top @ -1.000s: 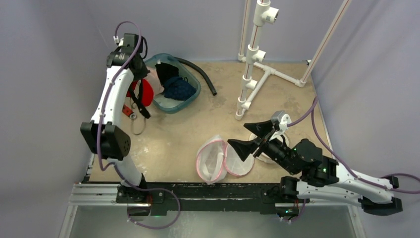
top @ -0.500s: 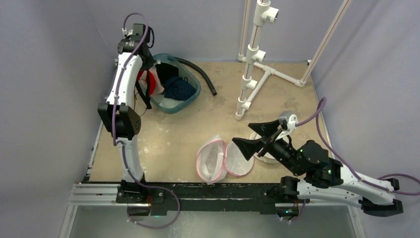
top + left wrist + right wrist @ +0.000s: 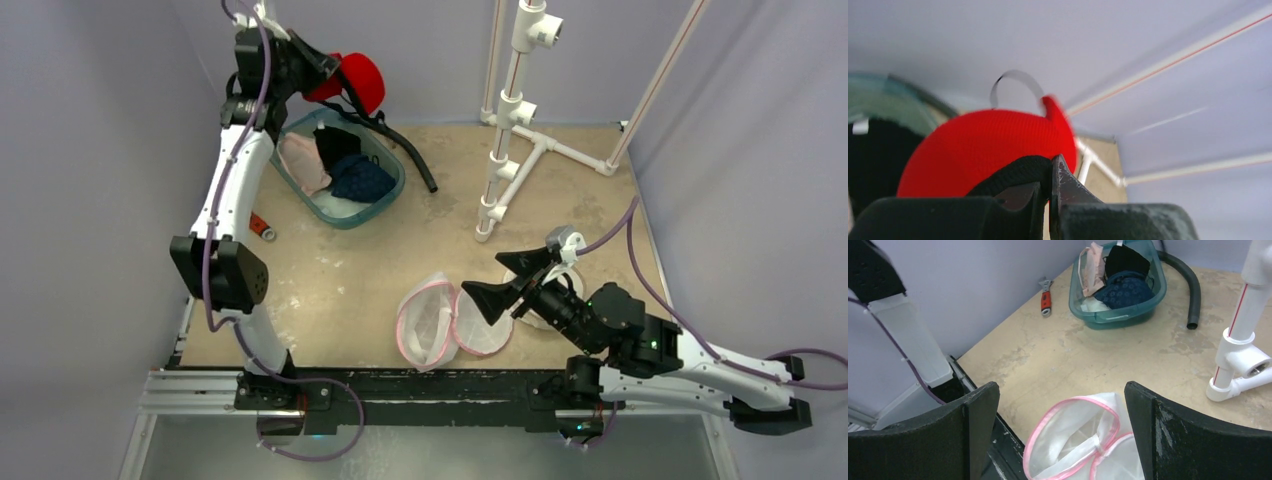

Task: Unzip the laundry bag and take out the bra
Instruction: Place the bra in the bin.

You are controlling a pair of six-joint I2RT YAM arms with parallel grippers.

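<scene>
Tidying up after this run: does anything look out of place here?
Yes: a red-handled metal wrench lies loose at the left edge of the tan tabletop, near the teal plastic laundry basket. It is a tool among clothes.

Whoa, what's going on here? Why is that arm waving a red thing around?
The left robot arm is moving a piece of laundry. The left claw is shut on a red bra and holds it high in the air near a teal basket of other clothes. The white, pink-trimmed laundry bag lies open on the table. The right claw hovers wide open high above the table, holding nothing.
</scene>
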